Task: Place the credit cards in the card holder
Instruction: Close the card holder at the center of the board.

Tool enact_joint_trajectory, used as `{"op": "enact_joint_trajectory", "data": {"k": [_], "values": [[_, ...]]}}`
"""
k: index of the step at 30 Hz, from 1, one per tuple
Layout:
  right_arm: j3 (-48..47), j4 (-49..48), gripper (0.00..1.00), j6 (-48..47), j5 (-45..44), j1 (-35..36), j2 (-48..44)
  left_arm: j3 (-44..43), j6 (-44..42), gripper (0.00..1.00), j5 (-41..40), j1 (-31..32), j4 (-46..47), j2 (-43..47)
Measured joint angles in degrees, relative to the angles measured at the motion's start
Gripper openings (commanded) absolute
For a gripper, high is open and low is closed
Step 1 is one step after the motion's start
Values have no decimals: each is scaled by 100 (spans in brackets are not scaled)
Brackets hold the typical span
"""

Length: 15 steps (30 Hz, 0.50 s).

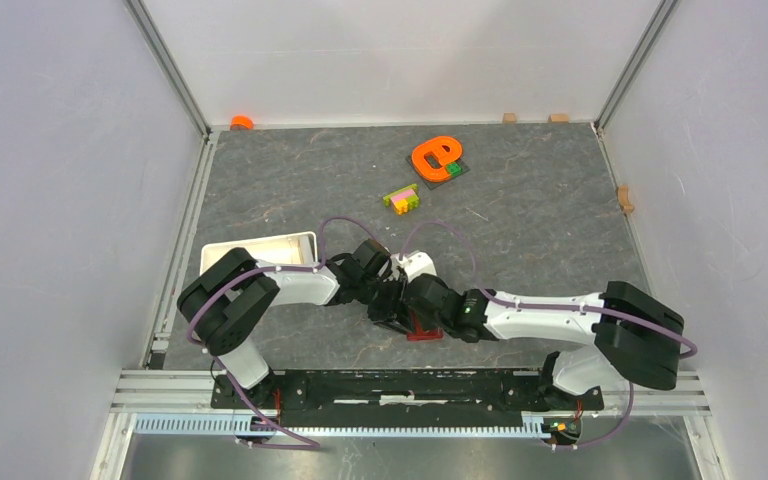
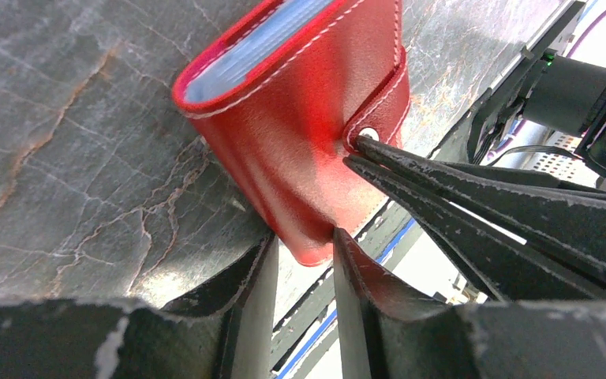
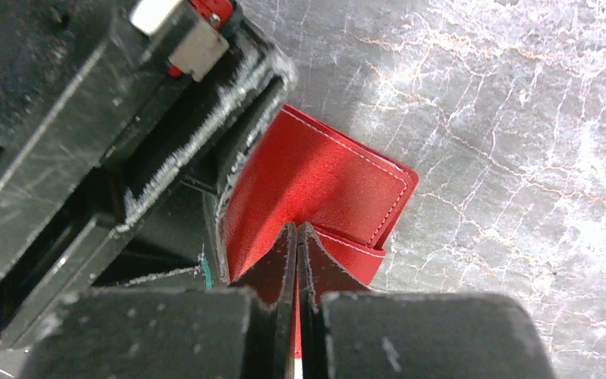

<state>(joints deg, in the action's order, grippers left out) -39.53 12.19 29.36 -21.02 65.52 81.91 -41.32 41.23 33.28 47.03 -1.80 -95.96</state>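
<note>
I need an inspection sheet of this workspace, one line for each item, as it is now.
Surface: grey marbled table.
Job's things: red card holder folded, a pale blue edge inside; loose credit cards: nothing seen.
Clutter: orange toy, coloured blocks, white tray.
Hands: left hand grips the holder's edge; right hand shut, tips at the snap tab.
Cables: purple cables loop over both arms.
Surroundings: white walls, small wooden blocks at the edges.

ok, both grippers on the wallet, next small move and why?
Probably press the shut right gripper onto the snap tab to fasten it: the left gripper pinches the card holder by its edge, and what looks like a light blue card shows inside.
</note>
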Motion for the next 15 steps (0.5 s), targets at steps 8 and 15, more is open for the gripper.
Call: {"op": "enact_joint_trajectory", "data": {"k": [8, 15], "values": [[579, -391, 0, 704, -146, 50, -459, -31, 0, 38, -17, -2, -20, -4], [1285, -914, 0, 1388, -433, 127, -1032, -31, 0, 38, -22, 0, -26, -7]]}}
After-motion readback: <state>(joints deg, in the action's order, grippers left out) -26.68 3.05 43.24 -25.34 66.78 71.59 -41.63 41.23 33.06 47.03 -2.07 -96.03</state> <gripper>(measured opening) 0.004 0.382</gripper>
